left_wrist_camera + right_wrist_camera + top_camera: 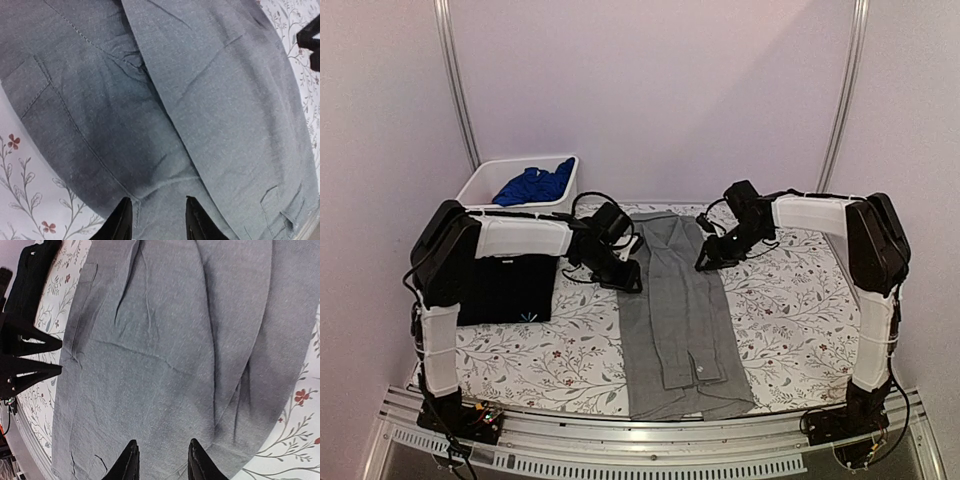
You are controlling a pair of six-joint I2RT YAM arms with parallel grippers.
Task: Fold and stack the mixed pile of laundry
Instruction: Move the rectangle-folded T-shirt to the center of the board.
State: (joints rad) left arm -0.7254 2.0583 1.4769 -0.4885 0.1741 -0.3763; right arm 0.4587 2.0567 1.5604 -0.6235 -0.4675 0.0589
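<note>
The grey collared button shirt [678, 320] lies flat in a long strip down the middle of the table, sides folded in; it fills the left wrist view [165, 100] and the right wrist view [165, 350]. My left gripper [625, 280] is open, empty, just above the shirt's left edge [159, 217]. My right gripper [705, 262] is open, empty, over its right edge [162, 460]. A folded black T-shirt [508, 288] with a small light mark lies at left. A bright blue garment [533, 184] sits in the bin.
A white plastic bin [485, 178] stands at the back left. The table has a floral cloth [790, 320]. A metal rail [650, 432] runs along the near edge. Walls close in on both sides.
</note>
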